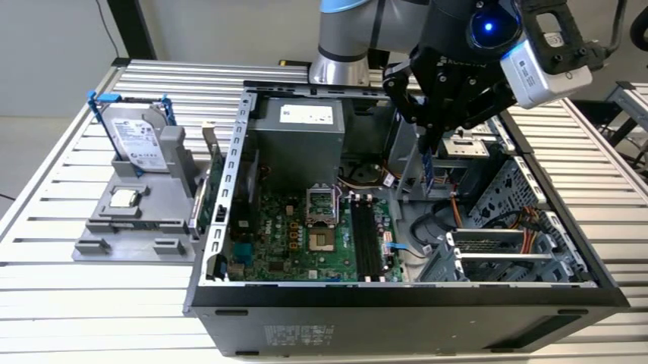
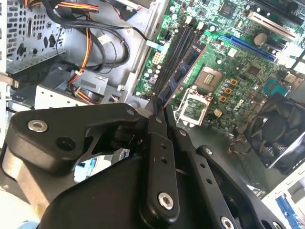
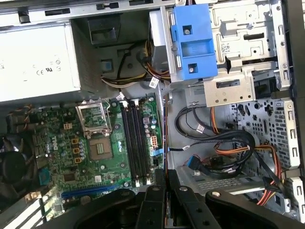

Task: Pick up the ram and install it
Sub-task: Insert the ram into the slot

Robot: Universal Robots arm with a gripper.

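Your gripper (image 1: pixel 430 144) is clamping its fingers on the ram (image 1: pixel 433 173), holding it upright with its long edge hanging down inside the open computer case (image 1: pixel 405 294). You are holding the ram above the case's interior, to the exterior view's right of the black memory slots (image 1: pixel 366 239) on the green motherboard (image 1: pixel 288 239). The hard drive (image 1: pixel 136 140) is standing outside the case, on the exterior view's left.

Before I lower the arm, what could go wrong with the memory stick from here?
1. The memory stick, pinched in the gripper, hangs to the exterior view's right of the black slots, not over them; a straight descent might hit the board beside them.
2. Loose cables lie near on that side and could snag it.
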